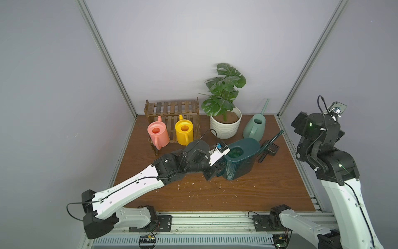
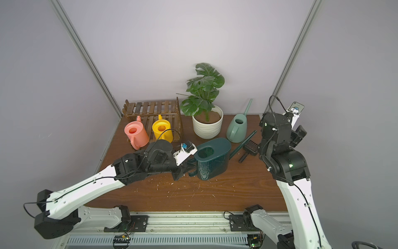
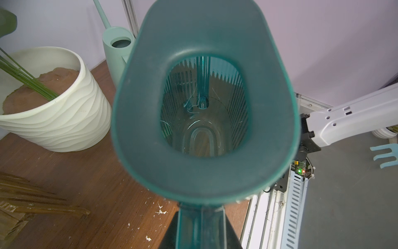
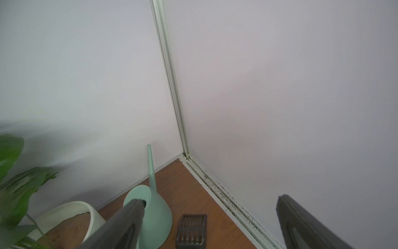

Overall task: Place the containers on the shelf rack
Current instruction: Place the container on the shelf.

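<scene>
Looks like a robotics lab cell, not a home or a garden shed. Closed in on three sides by plain pale walls (image 1: pixel 193 32), joined at bare aluminium posts (image 1: pixel 107 58) towards 11 and 1 o'clock. Holds a single wood-grain tabletop (image 1: pixel 215 194) with a metal mounting rail (image 1: pixel 215 222) along its 6 o'clock edge. Carries a left arm (image 1: pixel 133 185) bolted on at 7 o'clock and a right arm (image 1: pixel 336 163) at 5 o'clock, both with white shells, black joints and loose cables. Shows a slotted cable duct (image 1: pixel 193 239) in front of the rail, and beside it a small circuit board (image 3: pixel 301 170) with green and red lamps lit. Reads as staged, with garden props only — a potted plant (image 1: pixel 225 132) at 12 o'clock, a shelf rack (image 1: pixel 172 107) at 11.
</scene>
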